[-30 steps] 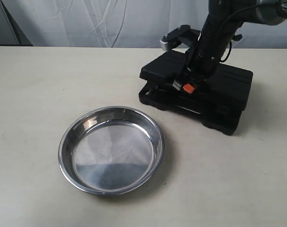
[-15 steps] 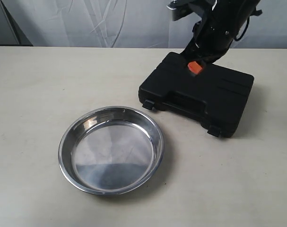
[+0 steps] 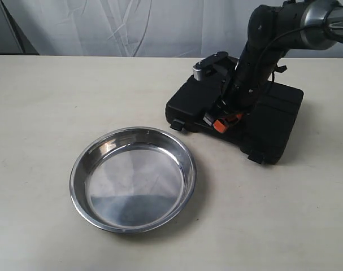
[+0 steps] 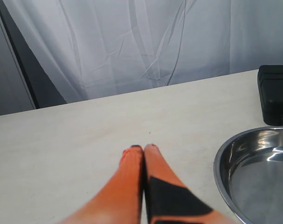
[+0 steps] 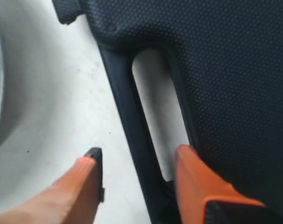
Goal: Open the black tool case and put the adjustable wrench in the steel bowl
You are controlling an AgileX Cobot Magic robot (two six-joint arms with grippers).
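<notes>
The black tool case (image 3: 273,113) lies closed on the table, so the adjustable wrench is hidden. My right gripper (image 3: 219,121) hangs low at the case's front edge. In the right wrist view this gripper (image 5: 139,154) is open, with one finger on each side of the handle bar (image 5: 129,116), one of them in the handle cut-out. The steel bowl (image 3: 133,179) sits empty to the front left of the case. My left gripper (image 4: 143,148) is shut on nothing above bare table, beside the bowl (image 4: 253,177); a corner of the case (image 4: 275,93) shows beyond.
Two small latches (image 3: 177,125) (image 3: 255,156) sit on the case's front edge. A white curtain (image 3: 131,28) hangs behind the table's far edge. Bare tabletop (image 3: 47,113) lies left of the case and bowl.
A second ago the case lid stood partly lifted under the right gripper. It then dropped shut as the arm rose, and the gripper has now come down at the handle.
</notes>
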